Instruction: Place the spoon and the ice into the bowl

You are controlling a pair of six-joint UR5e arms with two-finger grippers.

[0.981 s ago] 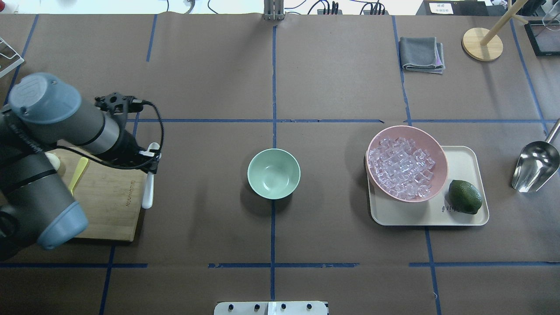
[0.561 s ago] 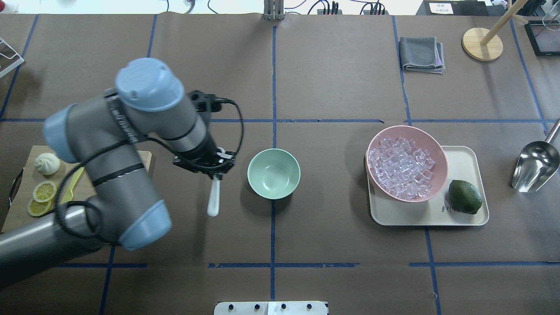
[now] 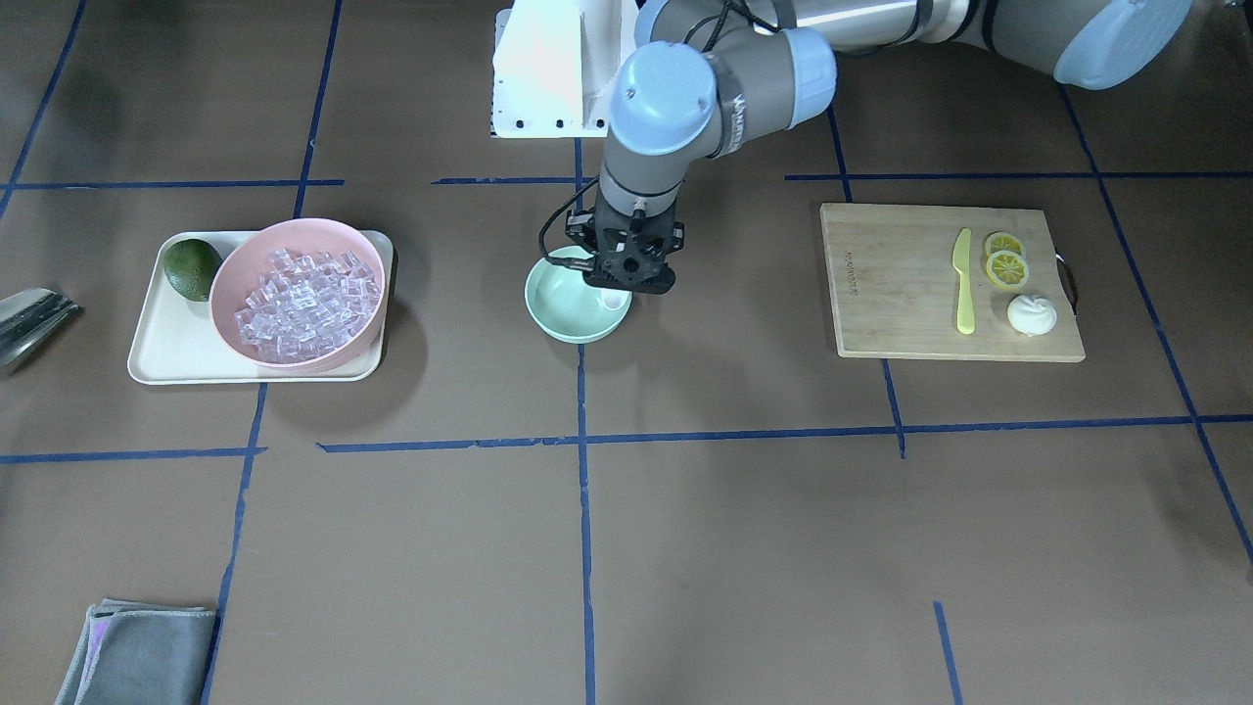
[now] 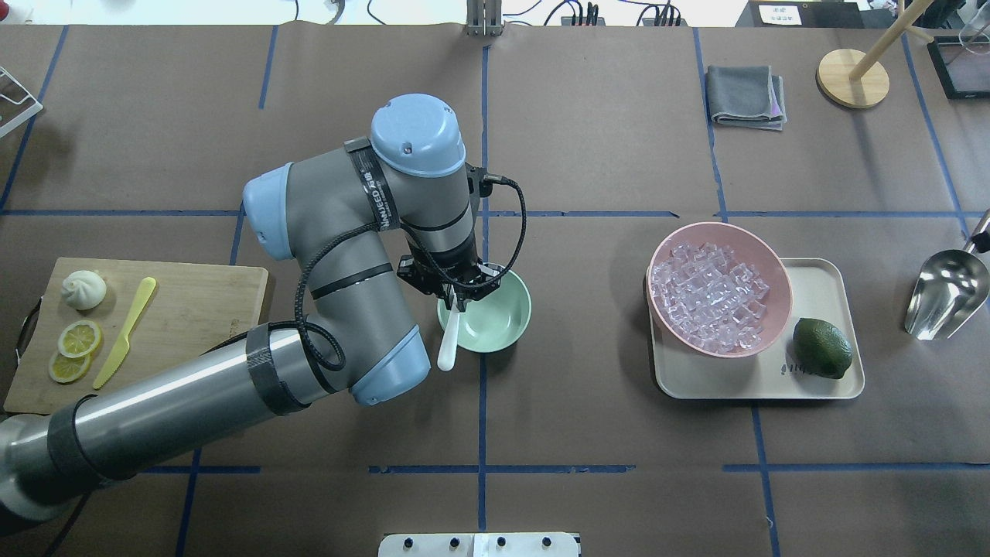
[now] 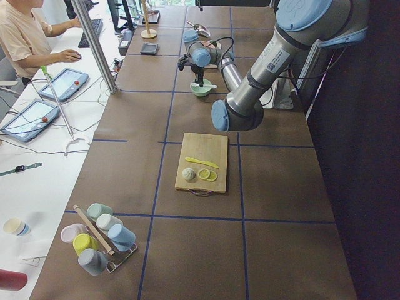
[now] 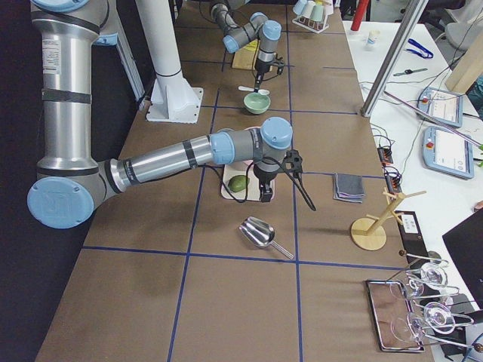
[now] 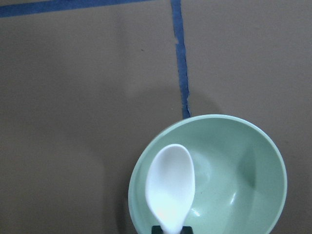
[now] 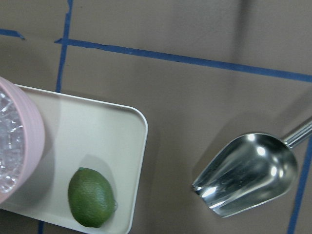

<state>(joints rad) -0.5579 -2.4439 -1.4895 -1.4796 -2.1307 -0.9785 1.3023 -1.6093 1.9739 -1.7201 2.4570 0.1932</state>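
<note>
My left gripper (image 4: pixel 458 296) is shut on the handle of the white spoon (image 4: pixel 448 342). The spoon is held about level over the left part of the mint-green bowl (image 4: pixel 499 317). In the left wrist view the scoop (image 7: pixel 170 187) sits above the bowl's (image 7: pixel 239 170) inner wall. In the front view the gripper (image 3: pixel 626 282) hovers at the bowl's (image 3: pixel 560 308) rim. The ice (image 4: pixel 711 298) is piled as many clear cubes in a pink bowl (image 4: pixel 777 271). My right gripper (image 6: pixel 264 196) hangs beside the tray, and it is open.
The pink bowl and a green lime (image 4: pixel 822 348) sit on a beige tray (image 4: pixel 824 278). A metal scoop (image 4: pixel 947 294) lies right of it. A cutting board (image 4: pixel 193 325) at the left holds a yellow knife (image 4: pixel 124 333), lemon slices and a bun. A grey cloth (image 4: pixel 746 94) lies far back.
My left arm swung right from the cutting board's edge, carrying the spoon across the table to the mint-green bowl. The bowl, ice and tray have not moved.
</note>
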